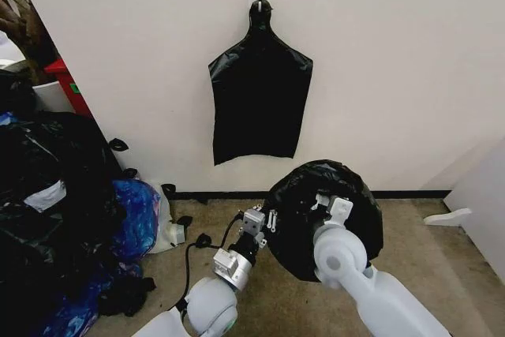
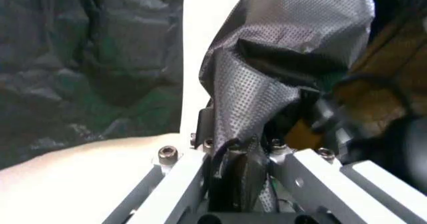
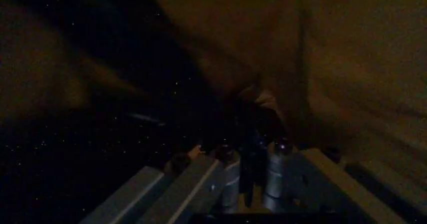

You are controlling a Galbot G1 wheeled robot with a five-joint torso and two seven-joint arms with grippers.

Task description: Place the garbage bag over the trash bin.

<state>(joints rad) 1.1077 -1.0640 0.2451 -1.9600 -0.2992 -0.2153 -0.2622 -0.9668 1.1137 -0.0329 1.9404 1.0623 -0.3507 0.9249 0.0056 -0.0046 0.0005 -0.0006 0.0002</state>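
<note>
Bag film shows pinched in the left gripper (image 2: 243, 156) up close; from the head, the garbage bag (image 1: 323, 215) domes below the hanging bags (image 1: 260, 100). Right gripper (image 3: 250, 144) fingers pinch it inside.

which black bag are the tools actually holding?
The garbage bag, ballooned round between the left tool and right tool. The flat bags hang on the wall hook; the stuffed bags sit heaped at left.

Trash bin wholly hidden under the garbage bag (image 1: 331, 219). Right claw buried inside the bag, fingers lost in darkness. Heap of stuffed bags (image 1: 47, 219) cut off at the frame edge.
</note>
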